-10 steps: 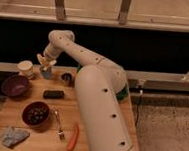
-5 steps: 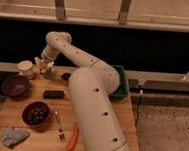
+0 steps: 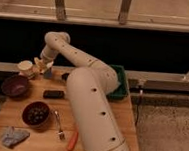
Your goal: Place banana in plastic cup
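The tool [image 3: 41,65] hangs open directly above the plastic cup [image 3: 47,73], the white cup [image 3: 25,67] just left of it.

wooden table [image 3: 120,110], speckled floor [image 3: 165,132], dim windows [image 3: 90,2]

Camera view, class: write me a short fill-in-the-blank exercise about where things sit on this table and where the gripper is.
1. The gripper hangs at the table's far-left corner, just right of the ____ cup.
2. The fork lies between the dark bowl and the ____ stick.
3. The purple bowl sits in front of the white ____.
4. The green bin sits on the arm's ____ side in the picture.

Missing words: white; orange; cup; right
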{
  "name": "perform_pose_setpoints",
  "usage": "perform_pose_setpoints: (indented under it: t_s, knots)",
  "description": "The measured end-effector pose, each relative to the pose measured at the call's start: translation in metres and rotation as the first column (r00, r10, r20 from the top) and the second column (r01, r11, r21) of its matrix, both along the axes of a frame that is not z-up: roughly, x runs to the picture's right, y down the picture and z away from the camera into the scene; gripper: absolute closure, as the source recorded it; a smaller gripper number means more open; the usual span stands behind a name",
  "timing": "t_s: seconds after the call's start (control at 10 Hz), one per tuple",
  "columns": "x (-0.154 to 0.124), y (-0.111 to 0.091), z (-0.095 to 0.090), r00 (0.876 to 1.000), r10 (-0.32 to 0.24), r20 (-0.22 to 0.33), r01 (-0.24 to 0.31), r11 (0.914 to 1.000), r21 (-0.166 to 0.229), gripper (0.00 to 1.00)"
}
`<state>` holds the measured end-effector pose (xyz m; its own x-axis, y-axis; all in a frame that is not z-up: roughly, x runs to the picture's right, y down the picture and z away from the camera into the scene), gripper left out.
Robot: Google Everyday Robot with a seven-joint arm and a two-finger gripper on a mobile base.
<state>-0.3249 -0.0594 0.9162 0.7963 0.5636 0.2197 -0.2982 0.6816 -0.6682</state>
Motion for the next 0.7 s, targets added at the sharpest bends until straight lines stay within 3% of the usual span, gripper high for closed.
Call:
perform_pose_setpoints:
  t_s: [0.6, 0.7]
  knots:
    - [0.007, -0.016, -0.005, 1.000, 0.014, -0.024, -0.013, 0.9986, 0.052, 0.31]
    - [0.010, -0.025, -0.010, 0.999, 0.026, -0.027, -0.024, 0.9968, 0.077, 0.31]
